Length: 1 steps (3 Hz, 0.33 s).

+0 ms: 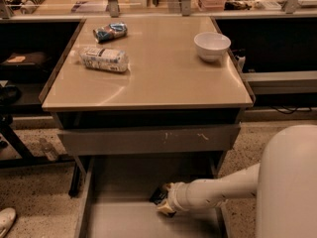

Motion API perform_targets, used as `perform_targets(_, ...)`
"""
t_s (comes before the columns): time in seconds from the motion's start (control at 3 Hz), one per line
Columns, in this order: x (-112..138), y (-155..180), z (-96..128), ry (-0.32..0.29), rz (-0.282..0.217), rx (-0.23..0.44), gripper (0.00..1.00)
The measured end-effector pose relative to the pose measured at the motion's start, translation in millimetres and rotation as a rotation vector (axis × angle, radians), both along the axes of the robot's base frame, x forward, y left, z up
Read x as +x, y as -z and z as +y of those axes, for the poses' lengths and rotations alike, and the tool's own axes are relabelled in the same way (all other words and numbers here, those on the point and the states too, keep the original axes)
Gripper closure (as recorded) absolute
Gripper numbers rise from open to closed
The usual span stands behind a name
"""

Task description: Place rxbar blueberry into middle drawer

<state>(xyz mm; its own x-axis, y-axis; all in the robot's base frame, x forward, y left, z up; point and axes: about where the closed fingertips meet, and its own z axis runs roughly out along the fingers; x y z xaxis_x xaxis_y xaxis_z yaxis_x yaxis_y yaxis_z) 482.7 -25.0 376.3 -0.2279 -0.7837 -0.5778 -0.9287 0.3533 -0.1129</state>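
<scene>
The middle drawer (124, 219) is pulled out below the table, a wide grey tray with thin side walls. My gripper (163, 201) reaches into it from the right on a white arm (218, 192), low over the drawer floor near its back. The rxbar blueberry (157, 196), a small dark bar, is right at the gripper's tip, at or just above the drawer floor. I cannot tell whether it rests on the floor.
Above, a closed grey drawer front (148, 139) with pale scratches sits under the tan table top (163, 83). On the table are a blue-and-silver drink can (110, 31), a clear plastic bottle with a whitish label (104, 58) and a white bowl (212, 44). My white body (290, 182) fills the lower right.
</scene>
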Motion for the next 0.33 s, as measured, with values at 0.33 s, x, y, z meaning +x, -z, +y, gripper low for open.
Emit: perform_targets(0.33,0.0,0.0,0.0,0.0,0.0,0.0,0.0)
